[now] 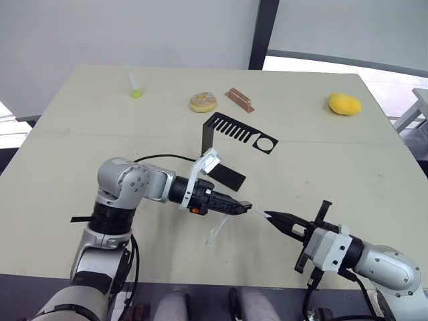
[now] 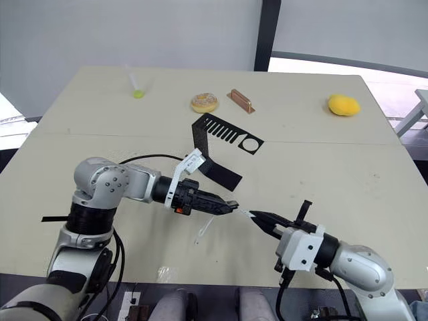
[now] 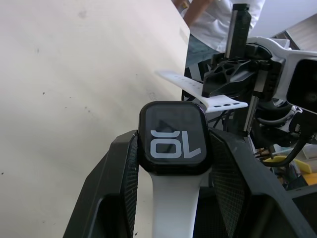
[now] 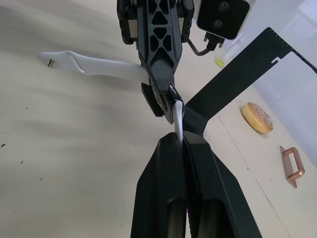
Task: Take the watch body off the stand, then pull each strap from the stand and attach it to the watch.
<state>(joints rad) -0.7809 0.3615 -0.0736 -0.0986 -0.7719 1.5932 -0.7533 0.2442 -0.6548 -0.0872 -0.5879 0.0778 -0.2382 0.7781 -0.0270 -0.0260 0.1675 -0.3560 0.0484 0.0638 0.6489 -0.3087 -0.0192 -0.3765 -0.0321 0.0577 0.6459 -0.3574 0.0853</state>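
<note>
The worktop (image 1: 80, 154) carries the stand (image 1: 234, 137) near its centre, lying empty of watch parts, with a doughnut (image 1: 202, 101), a copper block (image 1: 239, 99), a yellow object (image 1: 344, 103) and a green-tipped tube (image 1: 135, 87) well apart along the far side. In front of the stand, the left tool (image 1: 242, 207) is clamped on the watch body (image 3: 173, 139), its jaws pressing the two sides of the case. One strap (image 3: 171, 208) is already joined to the case and hangs down towards the worktop. The right tool (image 1: 275, 219) is closed on the second strap (image 3: 208, 94), holding it edge-on by one end, with the free end just beside the open edge of the case. The step in hand appears to be seating this second strap. Risks: if the strap end meets the case at an angle, it can jam or bend instead of seating. The right tool pinches only a thin edge, so a push along the strap can make it slip through the jaws. Excess push can also twist the case in the left tool and spoil the alignment.
</note>
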